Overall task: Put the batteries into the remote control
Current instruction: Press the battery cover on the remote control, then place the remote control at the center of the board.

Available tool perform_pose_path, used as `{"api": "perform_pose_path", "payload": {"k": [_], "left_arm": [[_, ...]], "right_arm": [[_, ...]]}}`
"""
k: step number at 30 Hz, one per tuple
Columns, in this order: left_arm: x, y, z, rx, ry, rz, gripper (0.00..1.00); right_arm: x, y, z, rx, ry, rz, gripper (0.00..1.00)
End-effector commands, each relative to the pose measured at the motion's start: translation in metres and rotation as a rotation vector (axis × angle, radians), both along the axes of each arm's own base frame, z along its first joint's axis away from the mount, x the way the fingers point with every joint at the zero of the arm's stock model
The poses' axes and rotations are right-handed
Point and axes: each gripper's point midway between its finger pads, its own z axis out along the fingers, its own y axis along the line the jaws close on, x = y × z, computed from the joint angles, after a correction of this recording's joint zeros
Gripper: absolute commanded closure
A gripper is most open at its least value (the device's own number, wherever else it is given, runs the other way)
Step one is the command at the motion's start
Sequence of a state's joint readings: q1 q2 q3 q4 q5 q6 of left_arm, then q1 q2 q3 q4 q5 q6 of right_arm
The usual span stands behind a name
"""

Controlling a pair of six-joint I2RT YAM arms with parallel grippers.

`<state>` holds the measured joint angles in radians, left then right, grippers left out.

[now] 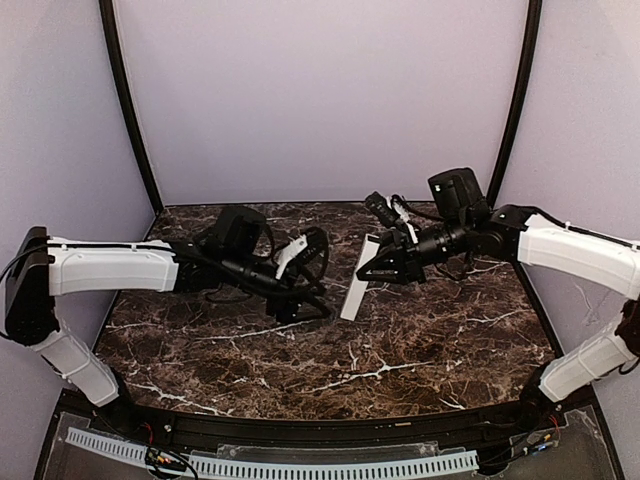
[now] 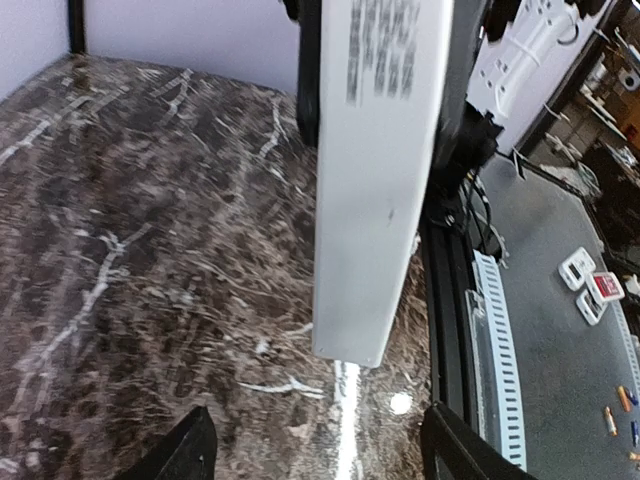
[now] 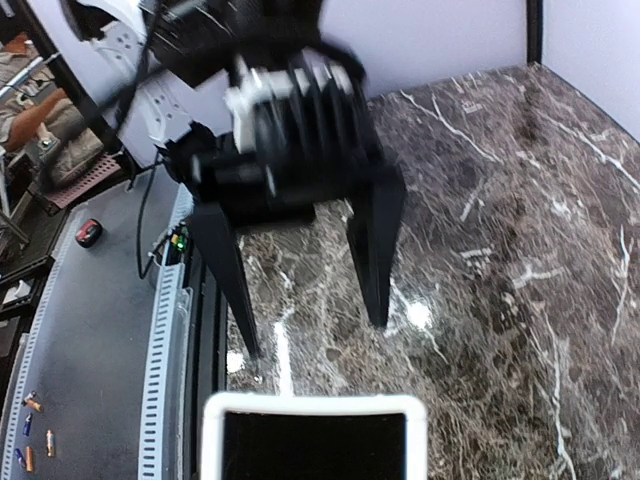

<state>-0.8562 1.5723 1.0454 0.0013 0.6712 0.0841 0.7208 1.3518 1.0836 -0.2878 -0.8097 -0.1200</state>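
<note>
From above, one slim white rectangular remote control (image 1: 353, 292) is hanging tilted, with the right pincer (image 1: 372, 268) grasping it near its upper end. The left pincer (image 1: 318, 268) is gaping just beside it over the dark veined marble worktop (image 1: 430, 350).

At the left wrist, the remote control is filling the space ahead of the spread fingers (image 2: 190, 450). Two tiny orange batteries (image 2: 610, 420) are lying far to their right on the grey floor.

At the right wrist, the remote control's white-rimmed dark end (image 3: 310, 435) is showing, and the left pincer is standing empty beyond it.

The remote control (image 2: 375, 180) runs off the top edge, its printed label (image 2: 380, 50) blurred.
</note>
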Motion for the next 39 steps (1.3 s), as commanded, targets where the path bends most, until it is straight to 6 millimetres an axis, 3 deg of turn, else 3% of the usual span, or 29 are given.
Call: {"api": "perform_pose_path", "payload": {"k": [1, 5, 11, 21, 32, 39], "left_arm": [[0.034, 0.032, 0.057, -0.15, -0.086, 0.176, 0.29], [0.068, 0.067, 0.058, -0.144, -0.088, 0.397, 0.23], [0.089, 0.099, 0.061, -0.149, -0.103, 0.595, 0.17], [0.094, 0.116, 0.059, -0.159, -0.124, 0.672, 0.15], [0.105, 0.141, 0.056, -0.149, -0.147, 0.8, 0.14], [0.107, 0.144, 0.057, -0.151, -0.16, 0.815, 0.14]], "right_arm": [[0.022, -0.008, -0.033, -0.226, 0.043, -0.123, 1.0], [0.034, -0.014, -0.064, -0.397, 0.118, -0.186, 1.0], [0.045, -0.025, -0.105, -0.635, 0.18, -0.261, 1.0], [0.063, -0.026, -0.154, -0.896, 0.183, -0.304, 1.0], [0.072, 0.0, -0.196, -1.06, 0.129, -0.259, 1.0], [0.084, 0.013, -0.224, -1.125, 0.129, -0.248, 1.0]]}}
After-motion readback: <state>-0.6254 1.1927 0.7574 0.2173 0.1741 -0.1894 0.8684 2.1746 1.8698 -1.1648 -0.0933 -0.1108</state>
